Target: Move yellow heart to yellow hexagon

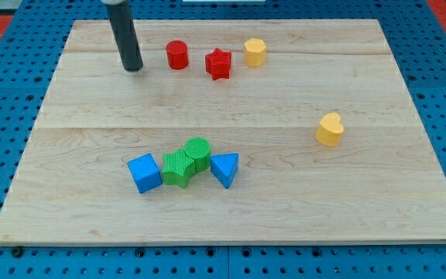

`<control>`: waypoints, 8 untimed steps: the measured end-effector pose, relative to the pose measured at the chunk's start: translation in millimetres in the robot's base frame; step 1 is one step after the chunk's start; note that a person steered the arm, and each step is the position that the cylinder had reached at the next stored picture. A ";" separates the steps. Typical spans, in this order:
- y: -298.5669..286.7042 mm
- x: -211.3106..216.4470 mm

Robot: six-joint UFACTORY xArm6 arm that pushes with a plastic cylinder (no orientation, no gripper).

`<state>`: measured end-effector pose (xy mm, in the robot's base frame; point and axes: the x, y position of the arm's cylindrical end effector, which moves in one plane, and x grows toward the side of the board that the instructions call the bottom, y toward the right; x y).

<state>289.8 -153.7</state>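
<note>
The yellow heart (330,129) lies on the wooden board at the view's right, about mid-height. The yellow hexagon (255,52) sits near the view's top, right of centre. My tip (133,68) rests on the board at the view's upper left, left of the red cylinder (177,55). It is far from both yellow blocks and touches no block.
A red star (218,63) stands just left of the yellow hexagon. Lower centre holds a tight cluster: blue cube (145,172), green block (179,168), green cylinder (197,152) and blue triangle (224,167). The board (409,209) sits on a blue pegboard.
</note>
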 end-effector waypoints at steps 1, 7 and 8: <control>40.3 -23.9; 288.9 211.5; 313.3 212.8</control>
<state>502.6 159.6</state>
